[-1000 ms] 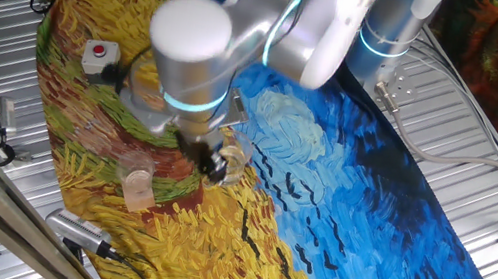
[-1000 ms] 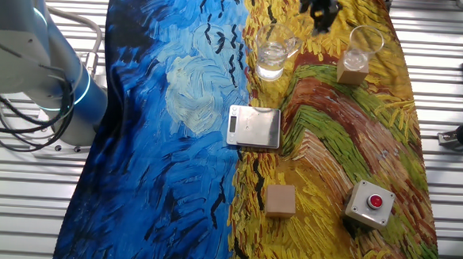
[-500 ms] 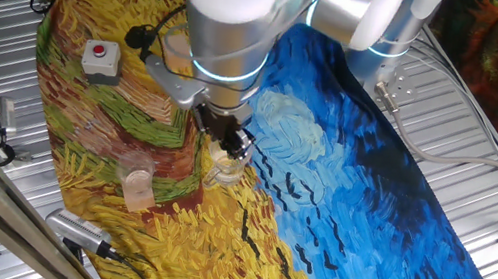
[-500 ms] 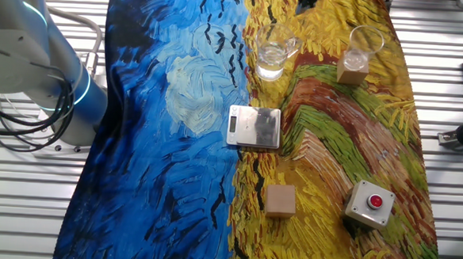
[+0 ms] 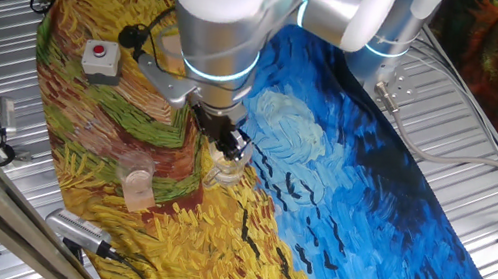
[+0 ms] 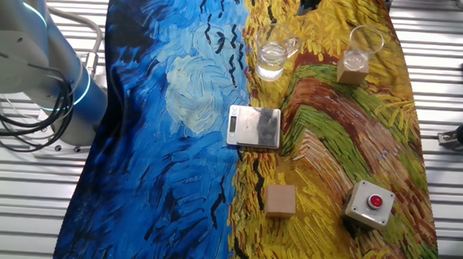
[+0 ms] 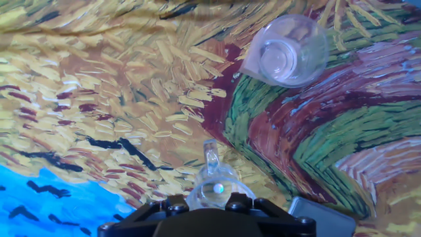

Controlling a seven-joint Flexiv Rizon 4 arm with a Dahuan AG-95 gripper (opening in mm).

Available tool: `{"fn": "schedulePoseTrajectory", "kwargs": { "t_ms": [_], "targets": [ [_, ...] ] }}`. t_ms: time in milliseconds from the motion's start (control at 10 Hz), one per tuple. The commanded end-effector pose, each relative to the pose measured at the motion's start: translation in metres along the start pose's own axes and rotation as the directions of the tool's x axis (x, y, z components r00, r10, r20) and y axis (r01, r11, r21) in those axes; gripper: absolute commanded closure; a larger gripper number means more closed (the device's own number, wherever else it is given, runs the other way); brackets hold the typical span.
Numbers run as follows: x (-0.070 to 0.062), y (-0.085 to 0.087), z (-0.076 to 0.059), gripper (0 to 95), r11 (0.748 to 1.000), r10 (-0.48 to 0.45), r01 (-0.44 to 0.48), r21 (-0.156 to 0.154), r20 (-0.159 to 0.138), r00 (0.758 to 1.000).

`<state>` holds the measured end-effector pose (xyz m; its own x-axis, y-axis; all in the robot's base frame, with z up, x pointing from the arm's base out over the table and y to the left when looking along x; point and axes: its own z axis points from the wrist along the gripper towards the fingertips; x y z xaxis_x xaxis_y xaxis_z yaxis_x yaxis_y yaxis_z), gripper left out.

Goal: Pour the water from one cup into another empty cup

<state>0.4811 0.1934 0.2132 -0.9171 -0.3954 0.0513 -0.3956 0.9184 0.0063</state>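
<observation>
The clear tumbler (image 5: 231, 164) with a handle stands on the painted cloth, with a little water low in it (image 6: 271, 66). The small clear cup (image 5: 136, 183) stands upright on a wooden block to its left, apart from it. In the other fixed view the tumbler (image 6: 273, 54) is left of the small cup (image 6: 358, 54). My gripper (image 5: 227, 142) hangs just above the tumbler and looks open and empty. In the hand view the tumbler (image 7: 214, 186) sits at the bottom edge in front of the black hand housing, and the small cup (image 7: 290, 51) is at the top right.
A silver scale (image 6: 254, 127) lies mid-cloth, with a wooden block (image 6: 280, 201) and a red button box (image 6: 368, 202) beyond it. The button box also shows in one fixed view (image 5: 98, 55). Cables and tools lie off the cloth's left edge (image 5: 81, 231).
The arm rose a little over the clear tumbler a second ago. Since half a second ago it has only shifted slightly. Both cups are unmoved.
</observation>
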Motion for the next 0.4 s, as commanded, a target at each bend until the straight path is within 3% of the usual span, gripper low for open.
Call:
{"fn": "schedulePoseTrajectory", "kwargs": {
  "t_ms": [100,400],
  "targets": [
    [-0.0017,0.0003,0.0005,57.0,1.000,-0.013,0.013,-0.001,0.007,1.000],
    [-0.0017,0.0007,0.0004,57.0,1.000,-0.024,0.024,-0.004,0.003,1.000]
  ]
}}
